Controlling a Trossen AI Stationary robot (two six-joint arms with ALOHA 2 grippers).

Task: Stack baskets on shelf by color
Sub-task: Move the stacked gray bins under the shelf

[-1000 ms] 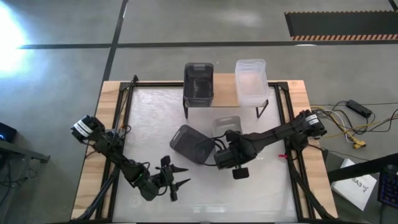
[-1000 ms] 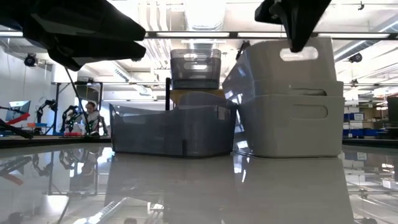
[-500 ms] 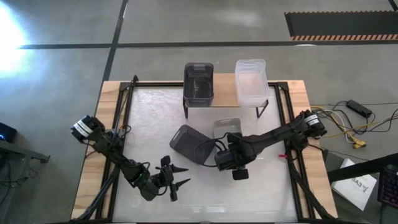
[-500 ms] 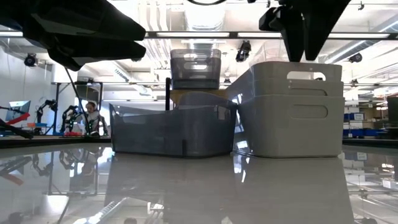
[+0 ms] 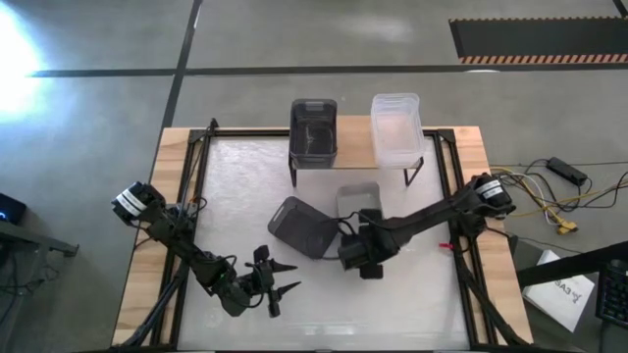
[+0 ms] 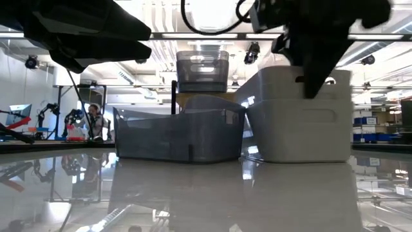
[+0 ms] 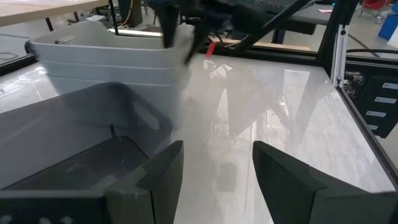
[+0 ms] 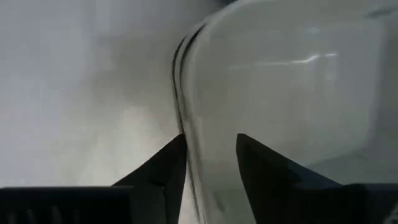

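Three light grey baskets (image 5: 358, 199) sit nested on the table, bottom down. A dark grey basket (image 5: 299, 227) stands askew on its base to their left. On the shelf (image 5: 355, 147) at the far edge rest a dark grey basket (image 5: 314, 127) and a clear basket (image 5: 395, 126). My right gripper (image 5: 363, 257) is open at the light grey stack's near end, one finger on each side of the end wall (image 8: 189, 149). My left gripper (image 5: 291, 277) stands open near the table's near edge, holding nothing. My right gripper comes from above, pointing down, with one finger inside and one outside the near end wall (image 8: 189, 149) of the upper light grey basket. I cannot tell whether either finger (image 8: 168, 168) touches the wall. The stack sits level on the table.
Black frame rails run along the table's left and right sides (image 5: 196, 196). The shelf's thin black legs (image 5: 410, 175) stand just beyond the light grey stack. Glossy tabletop lies between my two grippers (image 5: 324, 294).
My right gripper has opened and let go of the upper light grey basket. The basket has dropped from a tilt to lie level, nested in the lower two. The gripper has then come down over that basket's near end wall.
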